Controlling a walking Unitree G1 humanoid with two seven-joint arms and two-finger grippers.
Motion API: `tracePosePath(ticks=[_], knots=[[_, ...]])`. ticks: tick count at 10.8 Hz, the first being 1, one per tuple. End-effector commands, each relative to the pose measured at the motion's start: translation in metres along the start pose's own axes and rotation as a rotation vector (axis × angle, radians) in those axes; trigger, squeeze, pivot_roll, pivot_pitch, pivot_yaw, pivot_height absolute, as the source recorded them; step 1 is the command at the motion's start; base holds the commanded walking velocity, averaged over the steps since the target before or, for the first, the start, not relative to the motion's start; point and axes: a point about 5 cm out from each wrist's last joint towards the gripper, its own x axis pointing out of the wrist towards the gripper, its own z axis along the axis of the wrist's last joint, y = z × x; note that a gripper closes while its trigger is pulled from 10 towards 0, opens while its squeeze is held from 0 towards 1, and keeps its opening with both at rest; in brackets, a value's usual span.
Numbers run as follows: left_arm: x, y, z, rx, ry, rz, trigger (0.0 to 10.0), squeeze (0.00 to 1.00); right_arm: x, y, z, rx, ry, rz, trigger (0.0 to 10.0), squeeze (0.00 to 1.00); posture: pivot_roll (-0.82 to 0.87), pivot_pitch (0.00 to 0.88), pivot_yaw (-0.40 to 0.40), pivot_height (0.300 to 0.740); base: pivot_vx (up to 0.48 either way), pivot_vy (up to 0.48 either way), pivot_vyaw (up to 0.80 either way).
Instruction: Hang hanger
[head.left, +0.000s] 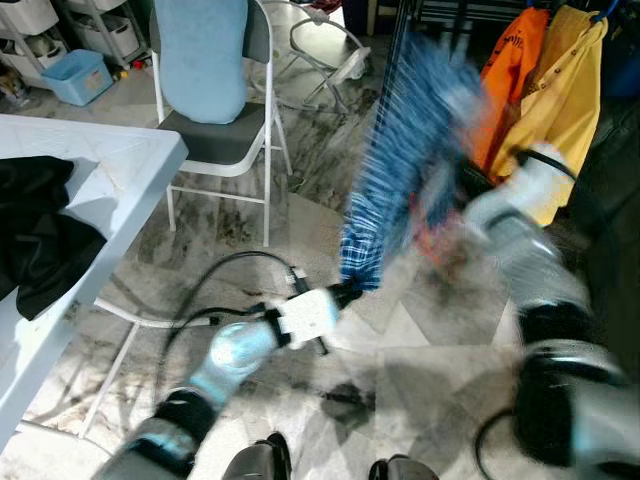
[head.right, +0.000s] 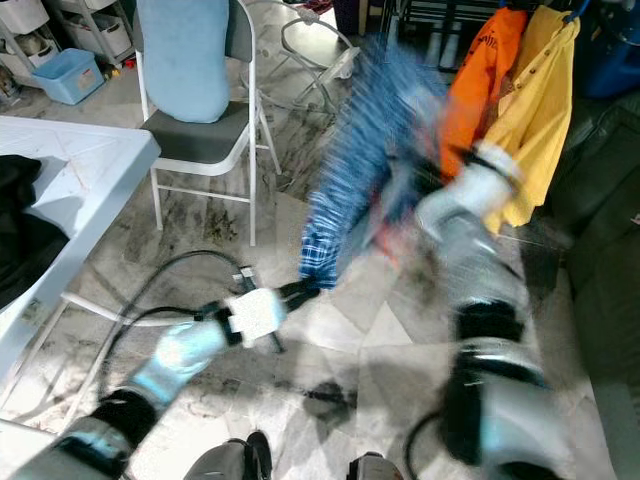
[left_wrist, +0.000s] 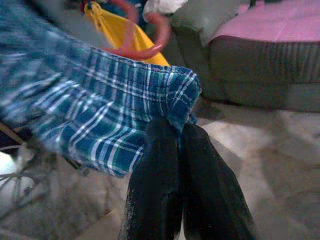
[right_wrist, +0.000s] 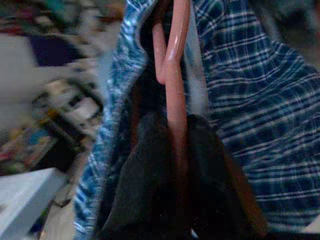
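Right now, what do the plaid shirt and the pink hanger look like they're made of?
The plaid shirt looks like soft woven cloth, perhaps cotton: matte, checked weave, drooping in folds. The pink hanger looks like smooth moulded plastic: slight sheen, rounded bars. Blur leaves both uncertain.

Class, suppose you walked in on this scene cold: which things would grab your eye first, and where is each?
A blurred blue plaid shirt hangs mid-scene on a pink hanger; the right gripper clamps the hanger while the left gripper pinches the shirt's lower corner. Behind, at right, an orange garment and a yellow garment hang together; a folding chair stands left of the shirt.
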Motion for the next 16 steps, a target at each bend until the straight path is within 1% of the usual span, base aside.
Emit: tracePosePath(ticks=[1, 2, 3, 4, 5, 6, 7, 8, 9, 10, 11, 12, 13, 14, 15, 16], knots=[[0.000, -0.007, -0.006, -0.031, 0.035, -0.035, 10.0, 0.00, 0.003, 0.016, 0.015, -0.085, -0.096, 0.067, 10.0, 0.00, -0.05, 0.140, 0.009, 0.740, 0.000, 0.000, 0.00], [0.004, -0.009, -0.004, -0.053, 0.029, -0.035, 10.0, 0.00, 0.003, 0.022, 0.015, -0.100, -0.113, 0.095, 10.0, 0.00, -0.05, 0.138, 0.006, 0.740, 0.000, 0.000, 0.00], [0.012, -0.019, -0.004, -0.098, 0.036, -0.061, 10.0, 0.00, 0.002, 0.039, 0.009, -0.200, -0.104, 0.191, 10.0, 0.00, -0.05, 0.134, 0.004, 0.740, 0.000, 0.000, 0.00], [0.016, -0.025, -0.005, -0.125, 0.045, -0.070, 10.0, 0.00, -0.003, 0.050, 0.001, -0.267, -0.083, 0.266, 10.0, 0.00, -0.05, 0.133, 0.003, 0.740, 0.000, 0.000, 0.00], [0.017, -0.024, -0.007, -0.152, 0.057, -0.053, 10.0, 1.00, -0.007, 0.053, -0.001, -0.322, -0.080, 0.284, 10.0, 0.00, -0.06, 0.132, 0.002, 0.740, 0.000, 0.000, 0.00], [0.018, -0.024, -0.009, -0.183, 0.075, -0.031, 10.0, 1.00, -0.012, 0.056, -0.006, -0.386, -0.075, 0.305, 10.0, 0.00, -0.06, 0.131, 0.002, 0.740, 0.000, 0.000, 0.00], [0.018, -0.023, -0.010, -0.200, 0.079, -0.016, 10.0, 1.00, -0.019, 0.054, -0.015, -0.478, -0.067, 0.312, 10.0, 0.00, -0.06, 0.135, -0.002, 0.740, 0.000, 0.000, 0.00], [0.016, -0.019, -0.011, -0.209, 0.070, 0.002, 10.0, 1.00, -0.028, 0.046, -0.026, -0.570, -0.025, 0.298, 10.0, 0.00, -0.07, 0.136, -0.005, 0.740, 0.000, 0.000, 0.00], [0.011, -0.012, -0.012, -0.226, 0.062, 0.043, 10.0, 1.00, -0.039, 0.034, -0.041, -0.682, 0.044, 0.301, 10.0, 0.00, -0.07, 0.140, -0.010, 0.740, 0.000, 0.000, 0.00], [0.006, -0.006, -0.012, -0.244, 0.052, 0.070, 10.0, 1.00, -0.045, 0.026, -0.046, -0.688, 0.062, 0.285, 10.0, 0.00, -0.07, 0.142, -0.013, 0.740, 0.000, 0.000, 0.00], [0.002, -0.001, -0.012, -0.239, 0.039, 0.087, 10.0, 1.00, -0.049, 0.019, -0.049, -0.712, 0.070, 0.261, 10.0, 0.00, -0.06, 0.144, -0.016, 0.740, 0.000, 0.000, 0.00], [-0.002, 0.003, -0.012, -0.224, 0.041, 0.103, 10.0, 1.00, -0.052, 0.011, -0.050, -0.729, 0.079, 0.236, 10.0, 0.00, -0.06, 0.149, -0.019, 0.740, 0.000, 0.000, 0.00], [-0.006, 0.007, -0.014, -0.204, 0.052, 0.122, 10.0, 1.00, -0.055, 0.007, -0.050, -0.743, 0.084, 0.231, 10.0, 0.00, -0.05, 0.150, -0.020, 0.740, 0.000, 0.000, 0.00], [-0.012, 0.016, -0.017, -0.177, 0.074, 0.157, 10.0, 1.00, -0.060, 0.001, -0.052, -0.770, 0.098, 0.241, 10.0, 0.00, -0.05, 0.152, -0.021, 0.740, 0.000, 0.000, 0.00], [-0.022, 0.027, -0.022, -0.149, 0.117, 0.182, 10.0, 1.00, -0.069, -0.003, -0.055, -0.715, 0.131, 0.300, 10.0, 0.00, -0.04, 0.152, -0.022, 0.740, 0.000, 0.000, 0.00], [-0.032, 0.037, -0.029, -0.134, 0.169, 0.210, 10.0, 1.00, -0.076, -0.004, -0.057, -0.705, 0.159, 0.349, 10.0, 0.00, -0.04, 0.151, -0.021, 0.740, 0.000, 0.000, 0.00]])
